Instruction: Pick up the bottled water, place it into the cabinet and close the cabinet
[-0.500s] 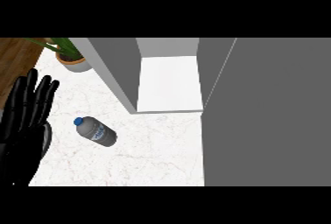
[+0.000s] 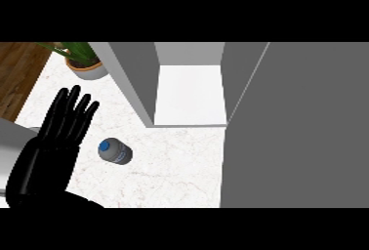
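Right now your left robot hand [image 2: 51, 146] is open, fingers straight, and the bottled water [image 2: 115, 152] stands on the counter [image 2: 180, 166] just to its right, cap up; no other robot hand shows.

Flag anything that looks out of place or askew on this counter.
The bottle seems to stand upright on the counter, cap up. Nothing stands out.
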{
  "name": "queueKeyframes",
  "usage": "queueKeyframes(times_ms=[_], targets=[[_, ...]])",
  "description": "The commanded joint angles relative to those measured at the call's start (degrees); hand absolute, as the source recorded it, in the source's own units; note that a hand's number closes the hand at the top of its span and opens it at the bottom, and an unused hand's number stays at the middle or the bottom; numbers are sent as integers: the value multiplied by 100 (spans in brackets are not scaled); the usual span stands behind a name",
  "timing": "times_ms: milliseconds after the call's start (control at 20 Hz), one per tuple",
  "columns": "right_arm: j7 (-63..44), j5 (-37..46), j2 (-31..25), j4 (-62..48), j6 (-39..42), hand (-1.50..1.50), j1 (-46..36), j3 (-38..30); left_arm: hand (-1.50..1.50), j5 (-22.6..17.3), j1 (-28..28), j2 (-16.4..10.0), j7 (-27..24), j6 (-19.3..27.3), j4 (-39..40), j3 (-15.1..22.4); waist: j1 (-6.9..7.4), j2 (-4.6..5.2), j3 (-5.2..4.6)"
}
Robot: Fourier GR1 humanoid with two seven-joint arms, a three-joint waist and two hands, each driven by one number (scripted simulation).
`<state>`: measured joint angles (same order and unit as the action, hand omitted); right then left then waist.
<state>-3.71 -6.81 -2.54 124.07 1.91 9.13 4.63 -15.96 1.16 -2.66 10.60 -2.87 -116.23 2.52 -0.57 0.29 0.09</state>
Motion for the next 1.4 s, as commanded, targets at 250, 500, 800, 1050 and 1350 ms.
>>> queueKeyframes(times_ms=[250, 500, 800, 1050, 1350], targets=[[-702, -715, 233, 901, 12, -150, 1139, 564, -150, -1340, 369, -59, 1297, 137, -150, -488, 28, -37, -11], [-463, -1245, -14, 839, 452, -150, 1434, 100, -150, -1399, 1023, -112, 1338, -70, -753, -470, 50, -37, -9], [259, -689, 217, 608, 650, -150, 2116, 736, -150, -1743, 1630, -238, 1161, -577, -839, -907, 57, -42, -10], [272, -602, 187, 681, 562, -150, 2023, 745, -150, -2277, 1760, -409, 1305, -801, -935, -1392, 72, -42, -11], [284, -524, 81, 989, 580, -150, 2410, 904, -150, -1457, 1519, 6, 322, -1215, 113, -1129, 26, -37, -11]])
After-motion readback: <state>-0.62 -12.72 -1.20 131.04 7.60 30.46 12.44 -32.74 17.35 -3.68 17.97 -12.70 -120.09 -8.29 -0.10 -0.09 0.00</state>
